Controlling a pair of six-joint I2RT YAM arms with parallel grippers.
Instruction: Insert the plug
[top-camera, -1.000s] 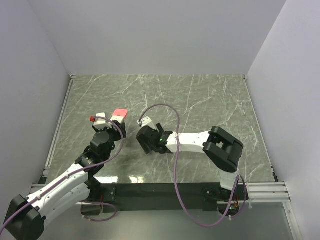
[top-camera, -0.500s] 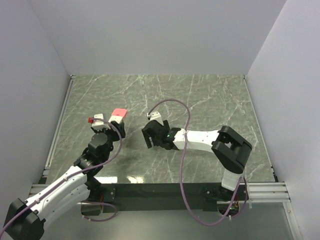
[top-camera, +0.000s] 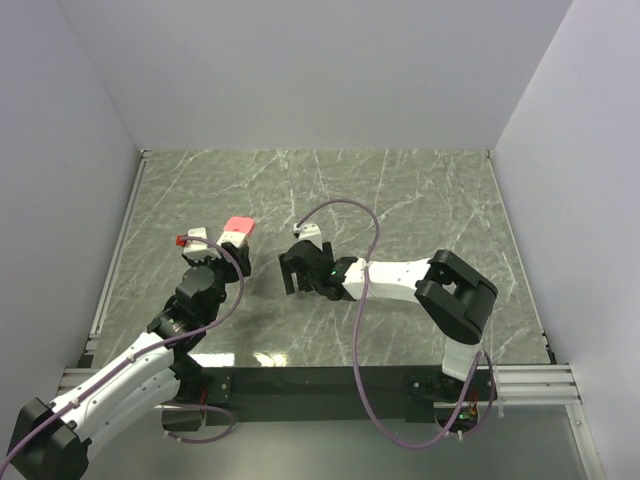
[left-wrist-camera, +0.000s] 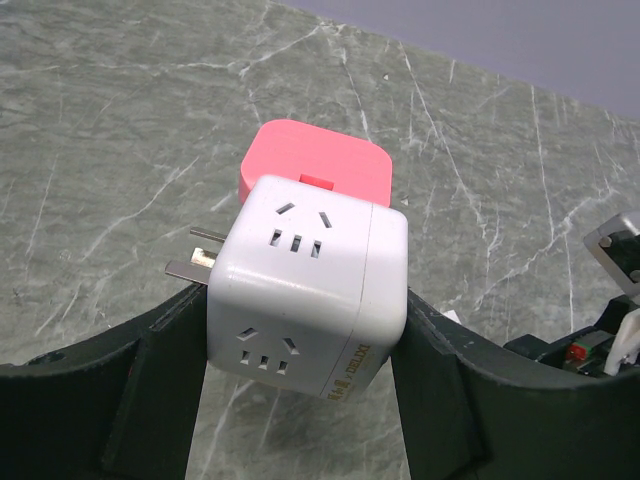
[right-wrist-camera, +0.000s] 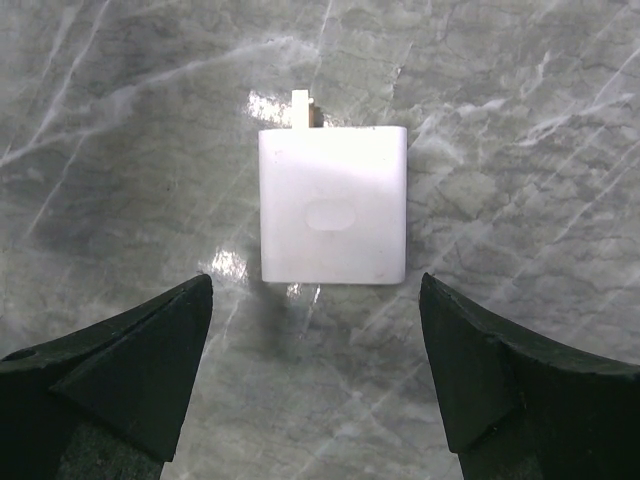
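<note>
The plug, a flat white block, lies on the table in the upper middle of the right wrist view. It has an oval dimple on its face and one short prong stub poking from its top edge. From above it is hidden beneath the right gripper.

The green-grey marbled table fills the floor between pale walls. A purple cable arcs over the right arm and crosses part of it.

The right gripper hangs over the plug with its jaws wide apart. Its black fingers sit at the lower corners, cut off by the frame, and touch nothing.

The left gripper is clamped on a white socket cube, one finger on each side. The cube's top and front faces each carry a set of socket slots. Gold lettering runs along its lower right side, too slanted and small to read. Two metal blades stick out on its left. A pink block behind it is mostly hidden, and I cannot tell how the two join. At the right edge of that view, a pale object is cut off.
</note>
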